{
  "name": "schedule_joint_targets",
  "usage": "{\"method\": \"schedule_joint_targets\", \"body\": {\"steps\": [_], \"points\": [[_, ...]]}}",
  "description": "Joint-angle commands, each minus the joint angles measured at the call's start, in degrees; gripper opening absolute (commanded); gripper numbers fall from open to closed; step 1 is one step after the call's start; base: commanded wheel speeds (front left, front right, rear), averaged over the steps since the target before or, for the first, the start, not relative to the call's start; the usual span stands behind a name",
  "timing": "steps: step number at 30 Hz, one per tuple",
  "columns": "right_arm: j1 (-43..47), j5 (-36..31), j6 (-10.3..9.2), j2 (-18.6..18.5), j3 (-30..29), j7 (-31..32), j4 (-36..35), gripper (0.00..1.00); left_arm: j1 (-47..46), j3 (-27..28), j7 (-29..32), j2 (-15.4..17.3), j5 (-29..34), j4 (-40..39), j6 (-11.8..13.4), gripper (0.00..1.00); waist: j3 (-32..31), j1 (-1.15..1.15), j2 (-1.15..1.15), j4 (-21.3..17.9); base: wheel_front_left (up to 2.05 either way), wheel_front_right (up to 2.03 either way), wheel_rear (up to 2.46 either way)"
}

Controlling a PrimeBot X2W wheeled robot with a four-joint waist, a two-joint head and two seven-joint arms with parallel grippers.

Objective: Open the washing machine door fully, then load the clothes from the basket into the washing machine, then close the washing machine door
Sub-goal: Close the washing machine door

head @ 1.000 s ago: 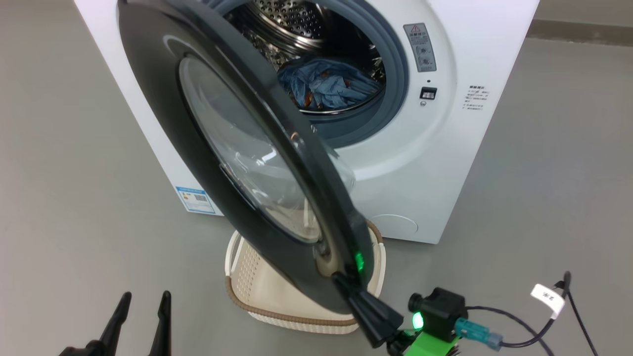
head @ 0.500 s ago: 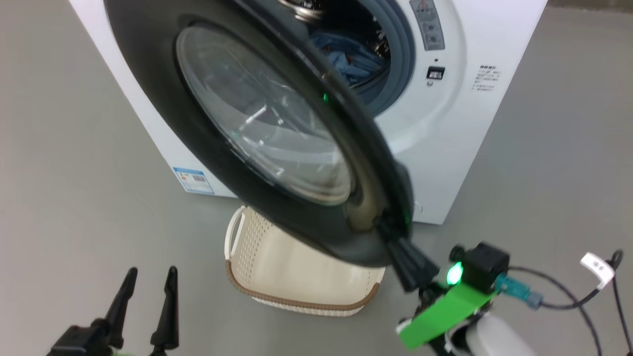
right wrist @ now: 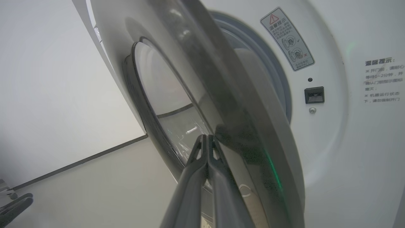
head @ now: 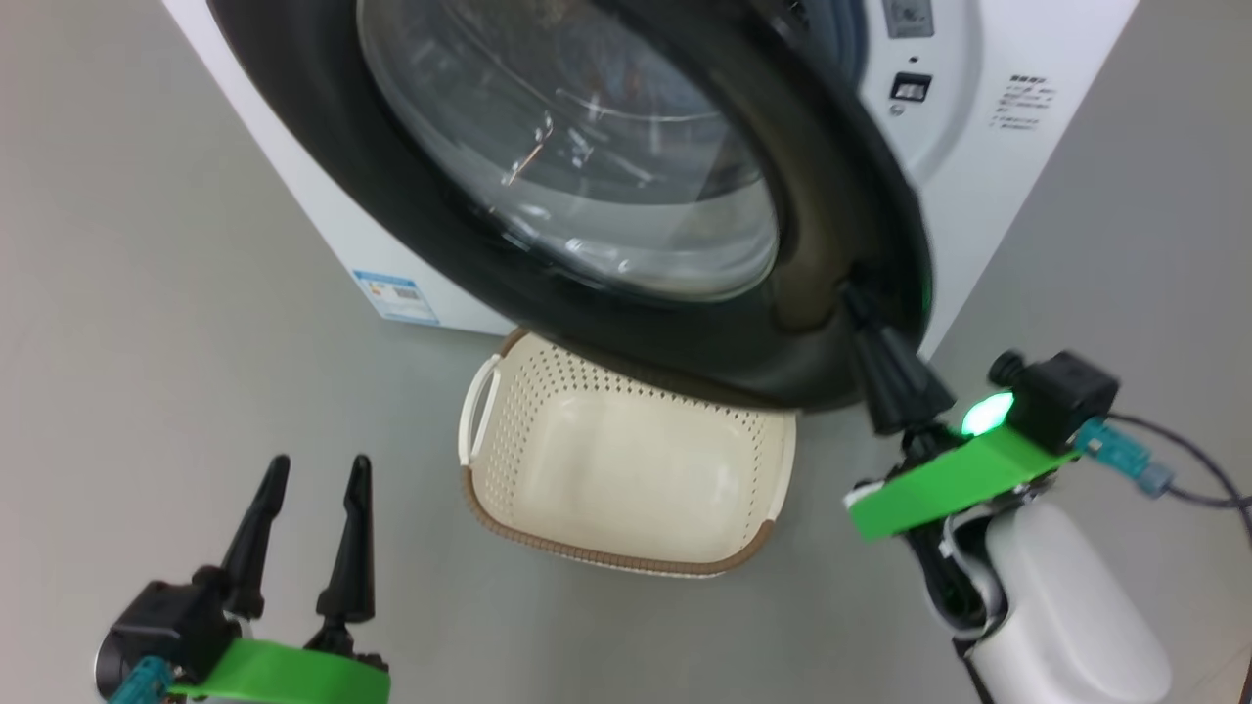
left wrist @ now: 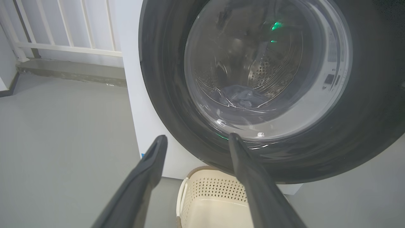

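Right hand (head: 851,298): fingers pressed together, empty, tips against black rim of washing machine door (head: 440,244), right of centre. Left hand (head: 320,464): fingers apart, empty, lower left. Basket (head: 606,559) empty, bottom centre. Clothes (left wrist: 240,96) in drum, seen through glass. Washing machine (head: 988,176) upper frame. Judged: opening and loading done; door ajar, latching left. Count: two hands, one door, one basket, one machine, one clothes bundle.

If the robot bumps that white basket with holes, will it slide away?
Probably. The basket looks empty and is thin, perforated plastic, so likely light. It sits on a smooth grey floor, so it would likely slide rather than tip, being low and wide.
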Motion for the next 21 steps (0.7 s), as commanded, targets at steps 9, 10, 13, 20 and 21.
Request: {"method": "schedule_joint_targets", "body": {"steps": [9,10,13,20,21], "points": [[-7.8,0.0,0.06,1.3,-4.8,-0.3,1.0,0.00,-4.4,1.0,-0.4,-0.2,-0.8,-2.6,-0.1,1.00,4.1,0.00,0.00,1.8,0.00,0.00,0.00],[-8.6,0.1,0.06,1.4,-5.4,-0.3,1.4,0.00,-4.7,0.9,-0.4,-0.3,-0.9,-2.6,-0.1,1.00,4.4,0.00,0.00,2.0,0.00,0.00,0.00],[-11.3,-0.1,0.06,1.5,-6.9,-0.3,2.4,0.00,-5.3,0.4,-0.4,-0.5,-1.1,-2.6,-0.1,1.00,5.4,0.00,0.00,2.5,0.00,0.00,0.00],[-16.7,-0.6,0.06,1.7,-10.2,-0.3,4.6,0.00,-6.5,-0.3,-0.4,-0.9,-1.6,-2.4,-0.1,1.00,7.2,0.00,0.00,3.7,0.00,0.00,0.00],[-17.2,-0.6,0.06,1.7,-10.5,-0.3,4.9,0.00,-6.7,-0.4,-0.4,-0.9,-1.7,-2.4,-0.1,1.00,7.3,0.00,0.00,3.8,0.00,0.00,0.00]]}}
